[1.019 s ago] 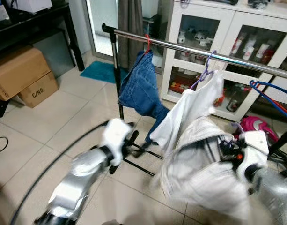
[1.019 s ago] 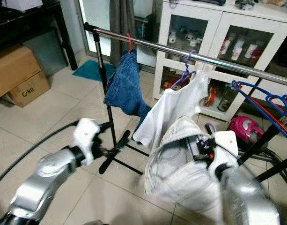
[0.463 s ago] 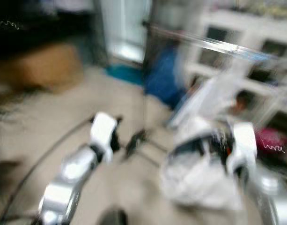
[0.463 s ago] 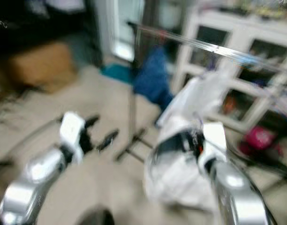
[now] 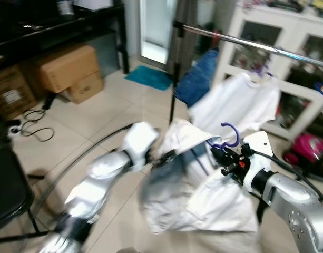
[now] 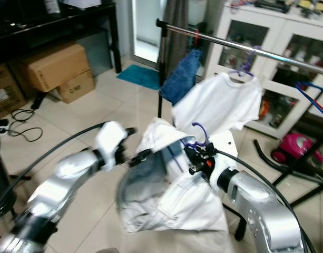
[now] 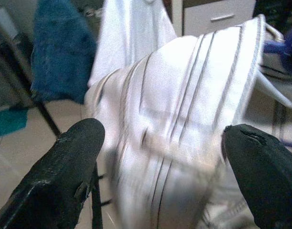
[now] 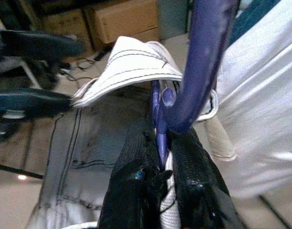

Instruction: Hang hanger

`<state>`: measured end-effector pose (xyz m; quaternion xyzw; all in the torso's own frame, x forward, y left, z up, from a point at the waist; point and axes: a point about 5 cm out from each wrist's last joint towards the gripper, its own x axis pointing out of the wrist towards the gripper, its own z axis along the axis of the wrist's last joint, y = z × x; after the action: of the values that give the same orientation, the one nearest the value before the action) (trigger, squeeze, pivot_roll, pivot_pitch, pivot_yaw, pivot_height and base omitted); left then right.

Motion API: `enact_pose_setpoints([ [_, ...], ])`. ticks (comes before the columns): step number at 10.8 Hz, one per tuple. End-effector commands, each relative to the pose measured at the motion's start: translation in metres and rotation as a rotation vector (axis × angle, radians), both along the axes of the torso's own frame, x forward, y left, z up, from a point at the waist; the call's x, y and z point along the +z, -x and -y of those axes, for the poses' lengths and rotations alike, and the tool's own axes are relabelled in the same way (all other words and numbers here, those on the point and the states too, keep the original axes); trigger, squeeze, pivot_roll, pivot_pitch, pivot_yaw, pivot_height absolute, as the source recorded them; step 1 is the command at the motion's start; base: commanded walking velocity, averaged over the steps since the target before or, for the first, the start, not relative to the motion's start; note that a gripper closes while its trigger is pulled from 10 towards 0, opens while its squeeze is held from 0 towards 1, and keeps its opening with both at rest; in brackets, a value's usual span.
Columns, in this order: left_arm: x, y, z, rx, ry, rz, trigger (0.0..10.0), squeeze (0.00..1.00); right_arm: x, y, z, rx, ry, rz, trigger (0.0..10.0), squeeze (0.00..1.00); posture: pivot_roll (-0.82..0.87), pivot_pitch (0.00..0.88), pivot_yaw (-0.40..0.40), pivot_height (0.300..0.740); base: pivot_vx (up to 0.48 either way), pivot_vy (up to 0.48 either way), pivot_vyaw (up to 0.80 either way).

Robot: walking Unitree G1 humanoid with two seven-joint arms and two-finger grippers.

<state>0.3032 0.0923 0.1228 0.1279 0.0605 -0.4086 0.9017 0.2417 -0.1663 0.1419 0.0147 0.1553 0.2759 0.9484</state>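
Right wrist view: right gripper (image 8: 161, 164) clamped on purple hanger (image 8: 203, 57) carrying white garment (image 5: 203, 195), held below the rail (image 5: 256, 45). Left gripper (image 7: 160, 152) spread wide beside the garment.

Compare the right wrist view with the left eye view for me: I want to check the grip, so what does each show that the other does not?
Right wrist view: the right hand is shut on the purple plastic hanger, its neck pinched between the black fingers.

Left eye view: the chrome clothes rail, with blue jeans and a white T-shirt hanging on it, and brown cardboard boxes.

Both: the pale striped garment on the hanger, with the left hand at it.
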Motion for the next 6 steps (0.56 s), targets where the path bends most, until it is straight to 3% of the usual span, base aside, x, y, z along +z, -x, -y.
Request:
enact_pose_setpoints([
  [1,-0.001,-0.004,0.002,0.006,-0.019,0.014,10.0,1.00,0.019,-0.001,-0.002,0.031,-0.038,0.067,10.0,0.00,0.02,0.000,-0.018,0.740,0.000,0.000,0.00],
  [2,-0.003,-0.010,0.009,-0.021,0.002,0.007,10.0,1.00,0.025,0.000,-0.008,0.074,-0.076,0.067,10.0,0.00,0.02,0.000,-0.021,0.740,0.000,0.000,0.00],
  [3,-0.005,-0.010,0.016,-0.076,0.011,-0.004,10.0,0.22,0.028,0.000,-0.013,0.104,-0.084,0.070,10.0,0.00,0.01,0.000,-0.020,0.740,0.000,0.000,0.00],
  [4,-0.008,-0.015,0.017,-0.063,-0.024,0.011,0.0,0.00,0.031,-0.001,-0.016,0.120,-0.094,0.072,10.0,0.00,0.01,0.000,-0.019,0.740,0.000,0.000,0.00],
  [6,-0.010,-0.024,0.011,0.012,-0.072,0.043,0.0,0.00,0.035,-0.003,-0.018,0.123,-0.117,0.076,10.0,0.00,0.01,0.000,-0.016,0.740,0.000,0.000,0.00],
])
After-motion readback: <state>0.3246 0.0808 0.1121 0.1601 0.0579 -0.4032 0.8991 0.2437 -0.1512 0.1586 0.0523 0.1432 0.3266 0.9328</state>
